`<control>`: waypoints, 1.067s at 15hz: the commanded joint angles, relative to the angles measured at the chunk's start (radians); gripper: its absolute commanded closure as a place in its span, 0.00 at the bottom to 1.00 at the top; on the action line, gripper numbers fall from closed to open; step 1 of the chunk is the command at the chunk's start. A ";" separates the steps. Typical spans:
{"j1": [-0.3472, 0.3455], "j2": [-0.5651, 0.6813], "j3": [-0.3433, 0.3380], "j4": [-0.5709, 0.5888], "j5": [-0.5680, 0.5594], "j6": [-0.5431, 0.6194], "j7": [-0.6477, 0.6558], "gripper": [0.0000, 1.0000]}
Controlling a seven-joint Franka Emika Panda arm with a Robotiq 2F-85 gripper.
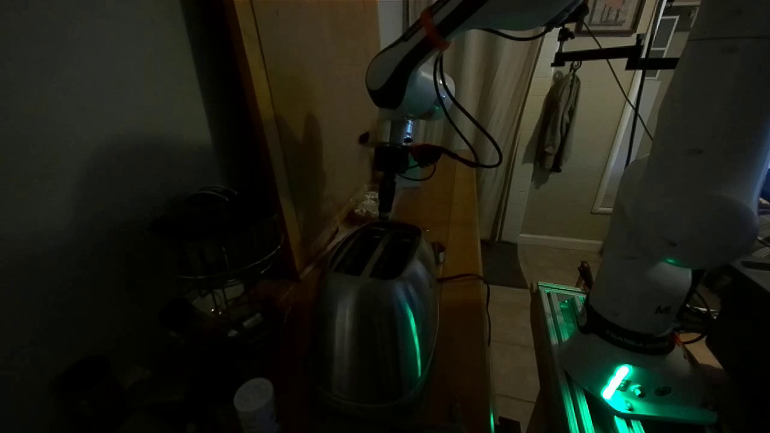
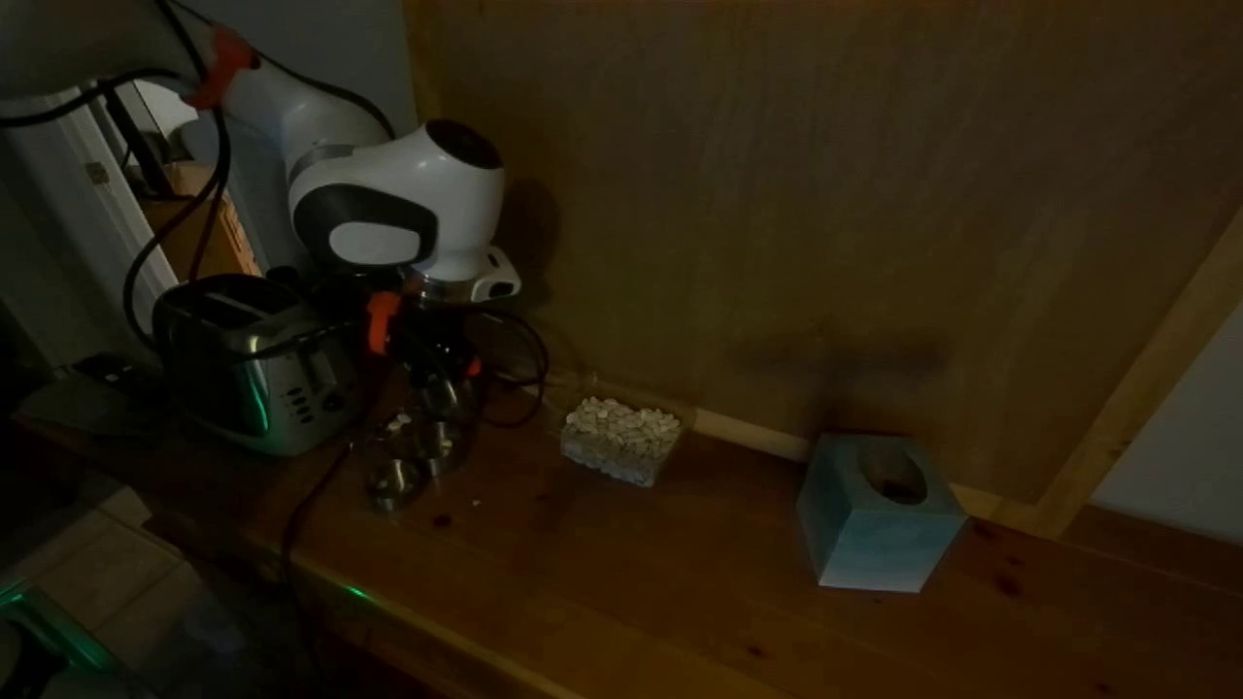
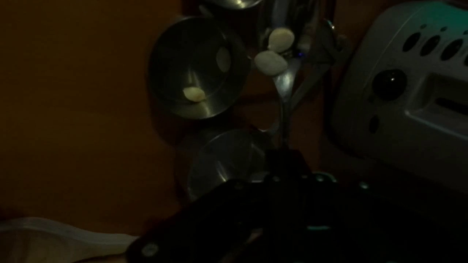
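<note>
The pincer point(image 3: 285, 155) is pinched tight on the slim end of a metal spoon point(image 3: 285, 83), probably so the bowl stays free for the pale seeds point(image 3: 271, 63) I see there. Over the worktop point(image 3: 91, 109), its long axis runs straight out from the pincer, bowl foremost, metal cups point(image 3: 175, 73) on one side, toaster point(image 3: 365, 98) on the other; its tilt I can't judge.

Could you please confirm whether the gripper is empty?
No, in the wrist view the gripper grips a spoon-like metal utensil.
</note>
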 commanded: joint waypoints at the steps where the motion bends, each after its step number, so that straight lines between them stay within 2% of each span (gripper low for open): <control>1: 0.006 -0.024 -0.002 -0.024 0.096 0.010 -0.129 0.98; 16: -0.004 0.002 -0.010 -0.026 0.279 0.096 -0.430 0.98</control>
